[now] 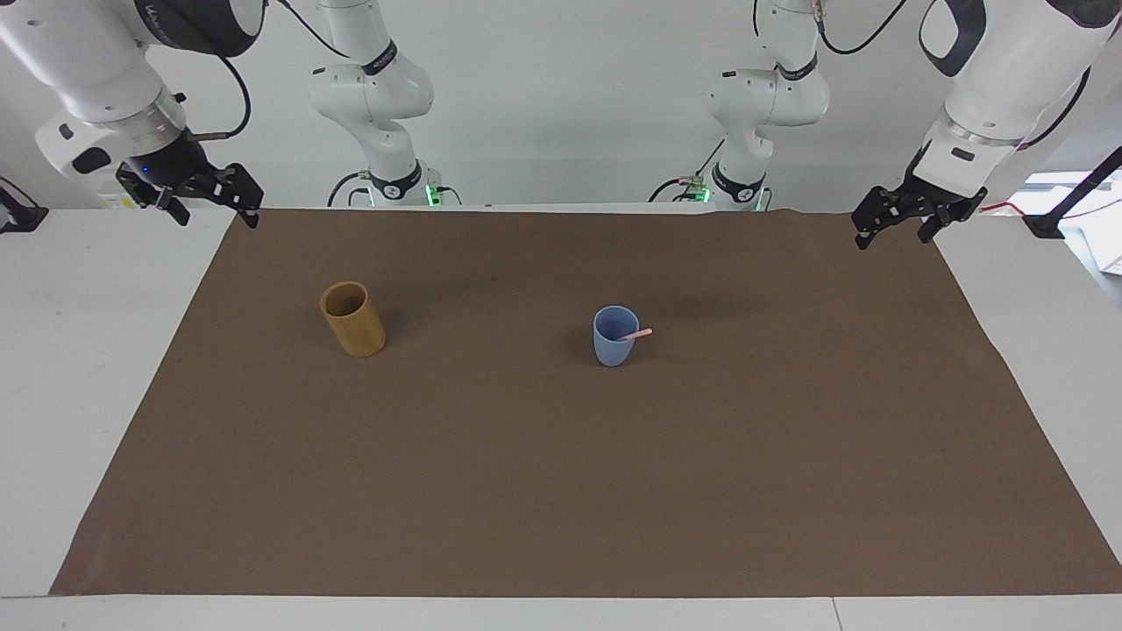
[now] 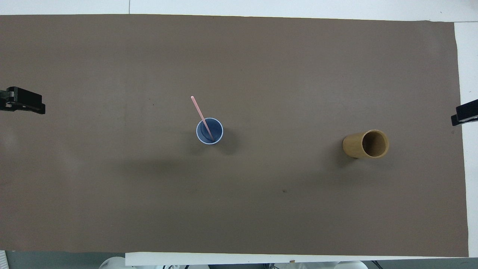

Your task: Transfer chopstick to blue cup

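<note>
The blue cup (image 1: 613, 342) (image 2: 203, 132) stands upright near the middle of the brown mat. The pale-pink chopstick (image 1: 639, 334) (image 2: 199, 111) rests inside it, leaning on the rim with its upper end tilted toward the left arm's end of the table. My right gripper (image 1: 215, 209) (image 2: 465, 114) hangs open and empty over the mat's edge at the right arm's end. My left gripper (image 1: 894, 235) (image 2: 23, 105) hangs open and empty over the mat's edge at the left arm's end. Neither gripper touches the cup or the chopstick.
A taller tan-yellow cylindrical cup (image 1: 353, 321) (image 2: 365, 144) stands upright on the mat toward the right arm's end, with nothing showing inside it. The brown mat (image 1: 561, 491) covers most of the white table.
</note>
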### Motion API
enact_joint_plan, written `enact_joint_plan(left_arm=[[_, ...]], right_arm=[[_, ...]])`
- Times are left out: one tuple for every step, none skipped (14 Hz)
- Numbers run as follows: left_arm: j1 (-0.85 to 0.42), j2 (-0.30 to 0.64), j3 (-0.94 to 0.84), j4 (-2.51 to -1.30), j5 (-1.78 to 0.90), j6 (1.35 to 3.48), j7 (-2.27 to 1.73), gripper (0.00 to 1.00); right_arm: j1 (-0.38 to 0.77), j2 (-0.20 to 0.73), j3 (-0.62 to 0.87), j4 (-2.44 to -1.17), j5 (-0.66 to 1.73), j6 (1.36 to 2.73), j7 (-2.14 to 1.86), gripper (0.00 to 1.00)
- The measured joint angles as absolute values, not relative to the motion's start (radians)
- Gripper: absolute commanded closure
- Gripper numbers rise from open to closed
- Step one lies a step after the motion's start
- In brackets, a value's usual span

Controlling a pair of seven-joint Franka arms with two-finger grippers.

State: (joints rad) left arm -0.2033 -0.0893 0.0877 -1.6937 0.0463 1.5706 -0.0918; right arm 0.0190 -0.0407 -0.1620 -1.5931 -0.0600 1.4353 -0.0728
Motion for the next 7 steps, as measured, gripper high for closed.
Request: enact_joint_plan(left_arm=[[-0.203, -0.089, 0.088, -1.693, 0.046, 1.571, -0.091, 0.00], [-0.203, -0.089, 0.088, -1.693, 0.046, 1.570, -0.090, 0.00], [-0.203, -0.090, 0.088, -1.693, 0.046, 1.570, -0.090, 0.00], [-0.204, -0.090, 0.087, -1.693, 0.046, 1.569, -0.089, 0.00], [-0.204, -0.090, 0.086, -1.693, 0.046, 1.567, -0.088, 0.00], [-0.204, -0.090, 0.085, -1.693, 0.046, 1.565, -0.087, 0.00], [-0.204, -0.090, 0.084, -1.693, 0.046, 1.563, -0.087, 0.00]], right_arm=[[0.020, -0.041, -0.162, -1.593, -0.060, 1.432, -0.050, 0.01], [0.020, -0.041, -0.161, -1.593, -0.060, 1.427, -0.038, 0.01], [0.020, -0.041, -0.161, -1.593, -0.060, 1.427, -0.031, 0.01], [0.020, -0.040, -0.161, -1.595, -0.060, 1.429, -0.028, 0.01], [0.020, -0.040, -0.161, -1.598, -0.060, 1.434, -0.028, 0.01], [0.020, -0.040, -0.161, -1.599, -0.060, 1.437, -0.028, 0.01], [0.020, -0.040, -0.161, -1.599, -0.060, 1.439, -0.028, 0.01]])
